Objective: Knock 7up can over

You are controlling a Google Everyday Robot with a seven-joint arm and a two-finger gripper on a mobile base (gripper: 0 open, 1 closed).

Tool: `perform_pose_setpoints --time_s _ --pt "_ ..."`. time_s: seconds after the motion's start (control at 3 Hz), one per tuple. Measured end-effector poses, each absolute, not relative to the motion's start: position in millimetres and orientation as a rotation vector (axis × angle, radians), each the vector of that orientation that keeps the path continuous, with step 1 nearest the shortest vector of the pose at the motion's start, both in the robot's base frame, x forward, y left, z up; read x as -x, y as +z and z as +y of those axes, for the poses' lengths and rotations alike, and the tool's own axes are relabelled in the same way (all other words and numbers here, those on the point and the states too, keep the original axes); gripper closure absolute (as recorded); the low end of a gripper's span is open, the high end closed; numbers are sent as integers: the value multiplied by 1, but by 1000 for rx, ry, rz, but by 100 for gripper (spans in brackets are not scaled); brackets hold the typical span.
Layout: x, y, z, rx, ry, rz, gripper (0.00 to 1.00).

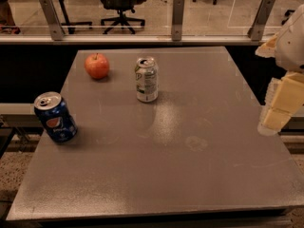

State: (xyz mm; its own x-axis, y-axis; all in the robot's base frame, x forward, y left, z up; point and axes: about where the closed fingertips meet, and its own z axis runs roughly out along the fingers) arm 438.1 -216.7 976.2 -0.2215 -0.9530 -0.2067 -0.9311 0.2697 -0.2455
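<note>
The flat, grey, rectangular surface (190, 175) fills most of the frame, from the lower edge up to the upper middle. Behind it, along the top of the frame, a glass barrier is held by grey metal posts (177, 13). A black office chair (122, 4) on a wheeled base stands beyond the glass at the upper centre.

The white housing of the robot arm (294, 37) enters at the upper right edge of the frame. Below it, at the right edge and about mid-height, hangs the cream-coloured, blocky tool (272, 121). It is positioned over the right border of the surface, well apart from all three objects. Whether the tool is open or closed cannot be told from this view. It has hold of nothing.

The blue aluminium Pepsi can (55, 117) with the red, white and blue logo stands upright at the left of the frame, near the left edge of the surface.

The 7up can (147, 80), silvery-white aluminium with green markings and a silver pull-tab top, stands upright in the upper centre of the frame, on the far half of the surface.

The round red apple (97, 66) rests to the left of the 7up can, near it but not touching, toward the far left corner of the surface.
</note>
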Motion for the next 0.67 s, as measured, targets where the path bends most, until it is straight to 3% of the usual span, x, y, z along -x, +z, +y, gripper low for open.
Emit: perform_pose_setpoints --time_s 0.67 --pt "-444 979 -211 1681 -69 2197 0"
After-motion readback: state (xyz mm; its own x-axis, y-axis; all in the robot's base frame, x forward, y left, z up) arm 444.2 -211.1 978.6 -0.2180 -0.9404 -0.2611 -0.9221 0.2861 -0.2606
